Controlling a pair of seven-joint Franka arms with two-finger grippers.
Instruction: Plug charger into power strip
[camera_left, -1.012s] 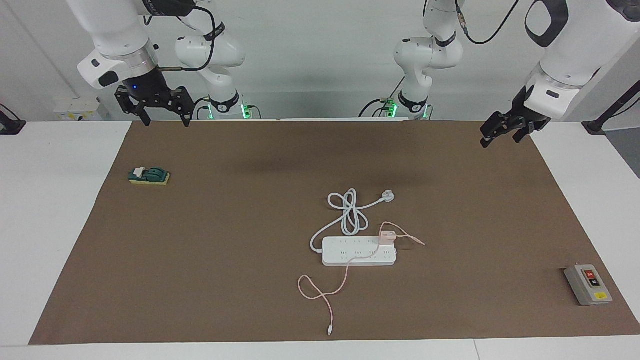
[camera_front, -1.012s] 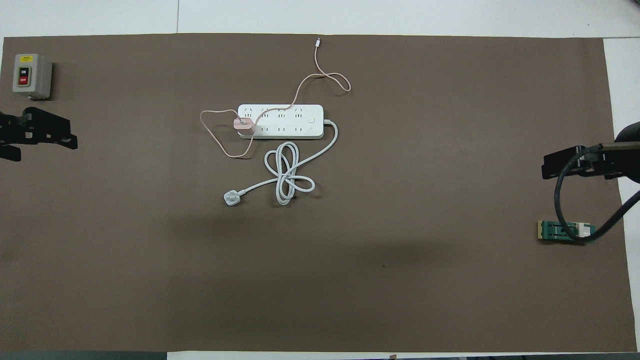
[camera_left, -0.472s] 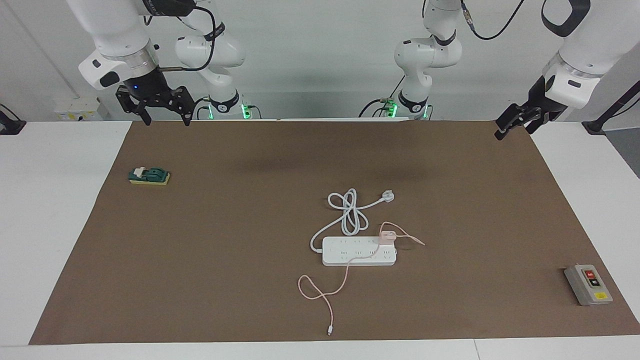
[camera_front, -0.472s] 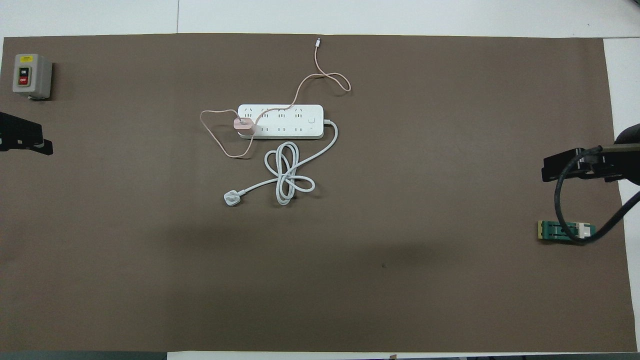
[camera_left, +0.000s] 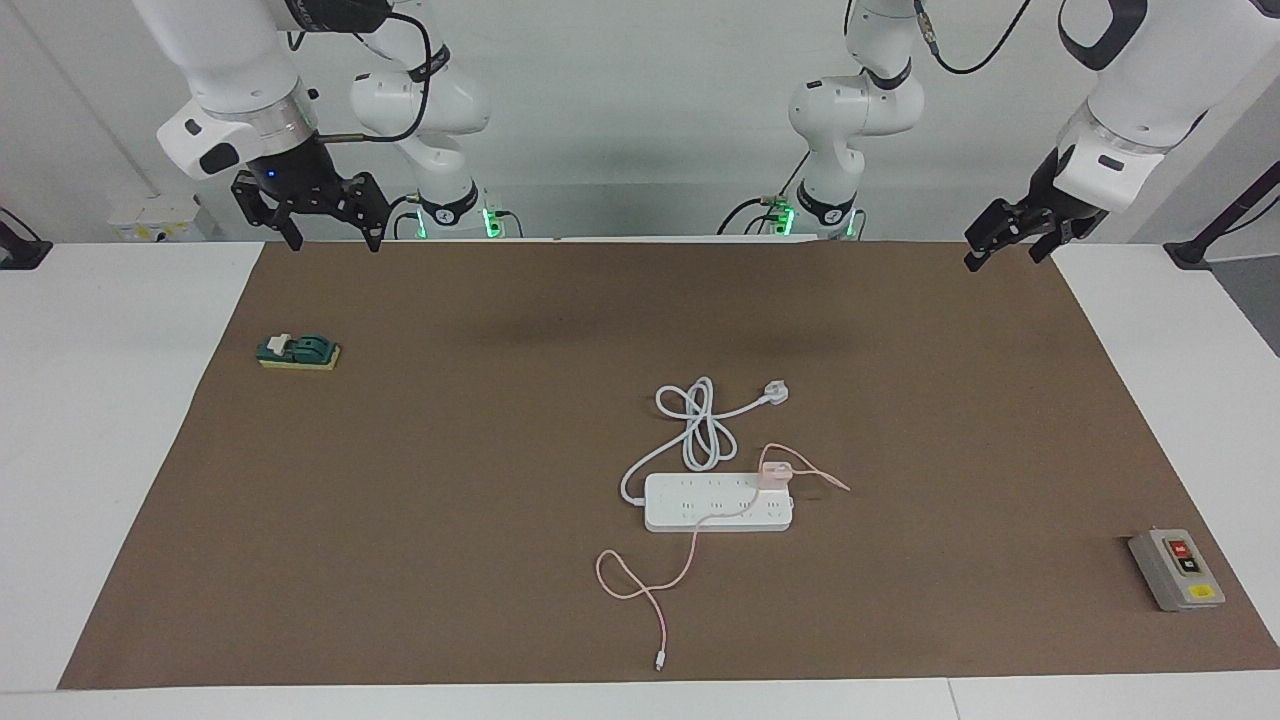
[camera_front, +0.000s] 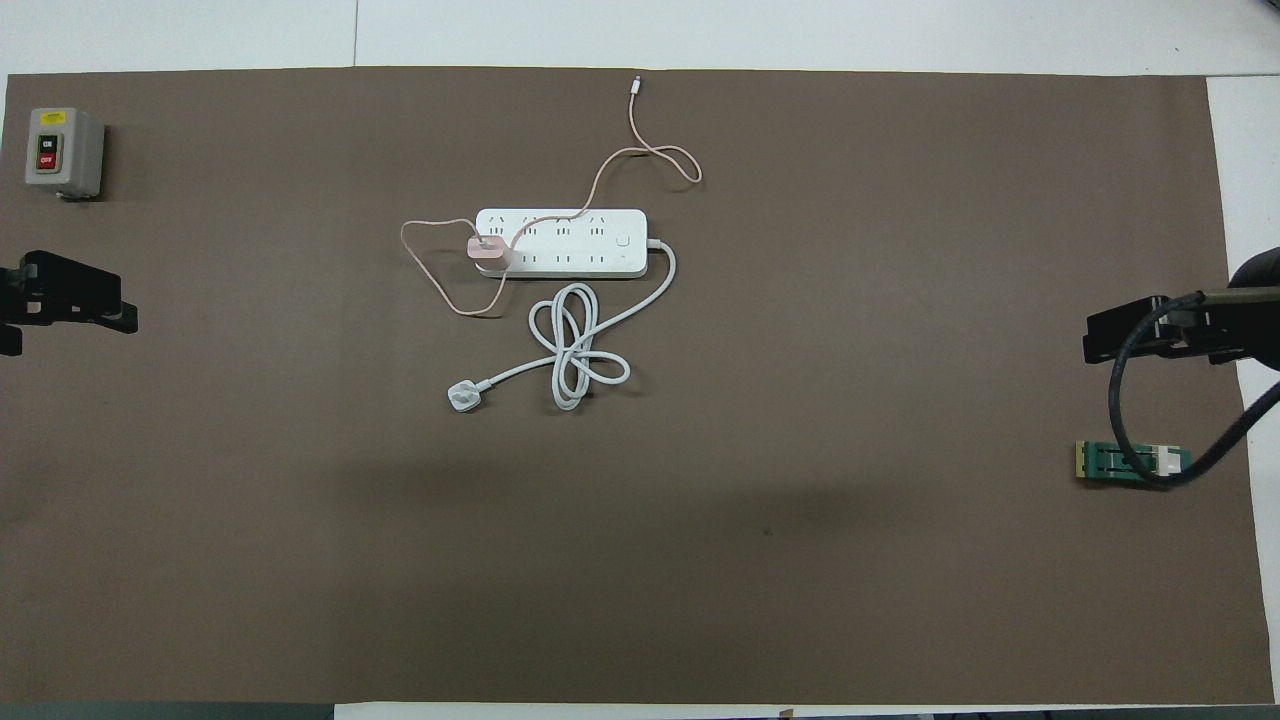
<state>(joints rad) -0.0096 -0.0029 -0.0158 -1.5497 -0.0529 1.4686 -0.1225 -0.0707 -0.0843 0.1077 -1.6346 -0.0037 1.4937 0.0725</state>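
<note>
Legible txt found on one item only: grey switch box, at the left arm's end of the brown mat, farther from the robots than the other items there. Overhead view: upper btn, dark, reads "ON"; lower btn, red, reads "OFF". Yellow label above the btns carries print, too small to read. Facing view: same box, btns and yellow label visible, no txt readable. Power strip: socket markings only, no readable brand or nos. No other legible labels, signs or nos. found.
</note>
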